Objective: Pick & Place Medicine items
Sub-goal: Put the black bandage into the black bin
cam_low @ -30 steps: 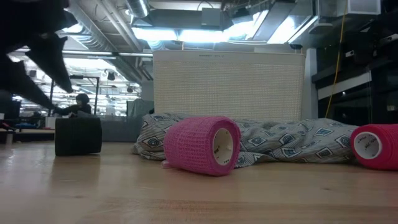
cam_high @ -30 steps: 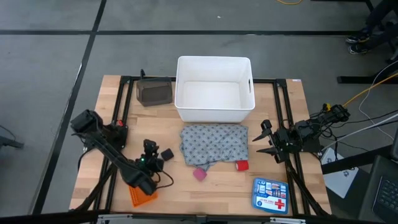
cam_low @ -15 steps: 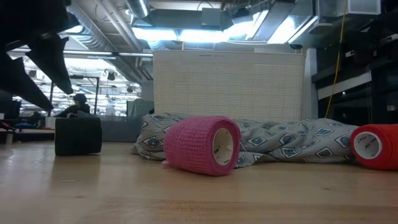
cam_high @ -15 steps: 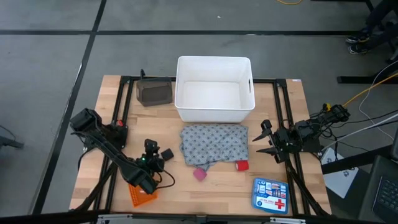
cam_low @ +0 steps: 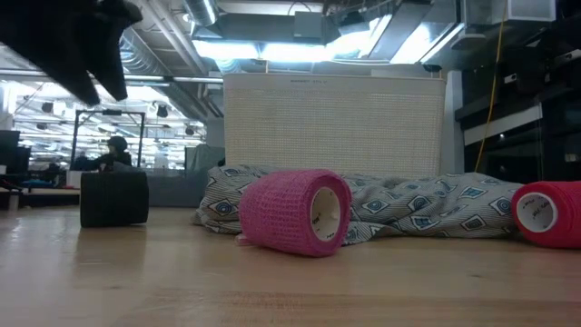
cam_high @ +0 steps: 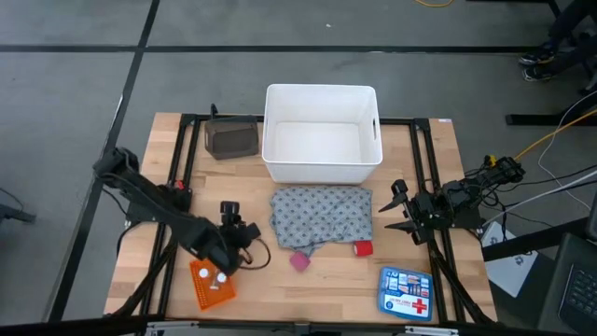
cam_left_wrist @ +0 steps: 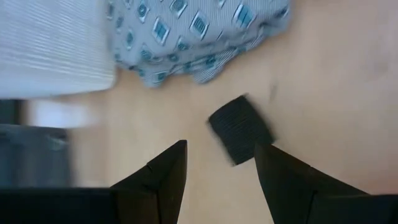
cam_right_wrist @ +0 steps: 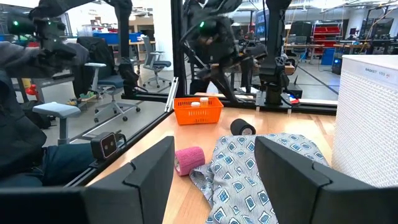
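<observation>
- The white plastic bin [cam_high: 322, 133] is a textured rounded rectangle; the word BASKET on it can be read.
- Just in front of the bin lies the rumpled grey cloth [cam_high: 320, 217] printed with blue diamonds.
- At the cloth's front edge sit a textured pink wrap roll [cam_low: 295, 211] and a red roll [cam_high: 363, 248].
- A ribbed black roll [cam_left_wrist: 240, 129] lies left of the cloth.
- The left gripper [cam_left_wrist: 216, 173] hovers over the black roll, fingers spread, grasping nothing.
- An orange mesh basket [cam_high: 211, 287], front-left of the bin, holds white-capped bottles [cam_high: 218, 278].
- The right gripper [cam_high: 395, 210], right of the cloth, is spread and empty.

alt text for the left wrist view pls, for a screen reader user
The left gripper, open and holding nothing, hovers over the wooden table with a black roll just past its fingertips. Beyond lie the grey patterned cloth and one wall of the white bin.
</observation>
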Available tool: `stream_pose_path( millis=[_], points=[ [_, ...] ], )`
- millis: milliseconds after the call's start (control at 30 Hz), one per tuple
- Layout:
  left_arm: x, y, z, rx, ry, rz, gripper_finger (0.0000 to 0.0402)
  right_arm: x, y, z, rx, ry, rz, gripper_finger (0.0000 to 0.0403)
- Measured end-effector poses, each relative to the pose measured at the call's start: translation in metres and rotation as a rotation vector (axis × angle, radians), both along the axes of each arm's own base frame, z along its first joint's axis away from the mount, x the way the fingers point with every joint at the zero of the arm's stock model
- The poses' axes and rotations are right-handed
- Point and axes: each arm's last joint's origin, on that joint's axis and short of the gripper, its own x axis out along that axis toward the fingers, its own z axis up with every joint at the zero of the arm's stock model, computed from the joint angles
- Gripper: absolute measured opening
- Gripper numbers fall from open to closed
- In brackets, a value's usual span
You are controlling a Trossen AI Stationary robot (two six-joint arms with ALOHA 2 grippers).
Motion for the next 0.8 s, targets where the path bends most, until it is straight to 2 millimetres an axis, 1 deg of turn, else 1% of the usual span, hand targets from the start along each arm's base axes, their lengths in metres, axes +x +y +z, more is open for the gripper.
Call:
stream_pose_path(
  millis=[67,167,267,367,500,633,800],
  points=[
    [0.003,0.008,0.007,-0.109,-0.018,0.04,0.0184,0.0,0.0,0.0,0.0,0.0,0.0,0.0224],
    [0.008,0.017,0.014,-0.214,-0.031,0.061,0.0184,0.0,0.0,0.0,0.0,0.0,0.0,0.0224],
    [0.014,0.028,0.017,-0.261,-0.041,0.078,0.0184,0.0,0.0,0.0,0.0,0.0,0.0,0.0224],
    [0.022,0.038,0.017,-0.296,-0.065,0.131,0.0184,0.0,0.0,0.0,0.0,0.0,0.0,0.0224],
    [0.034,0.051,0.012,-0.432,-0.033,0.208,0.0184,0.0,0.0,0.0,0.0,0.0,0.0,0.0224],
    [0.04,0.061,0.005,-0.46,-0.001,0.277,0.0191,0.0,0.0,0.0,0.0,0.0,0.0,0.0224],
    [0.044,0.063,-0.008,-0.48,0.048,0.313,0.021,0.0,0.0,0.0,0.0,0.001,0.0,0.0224]
  ],
)
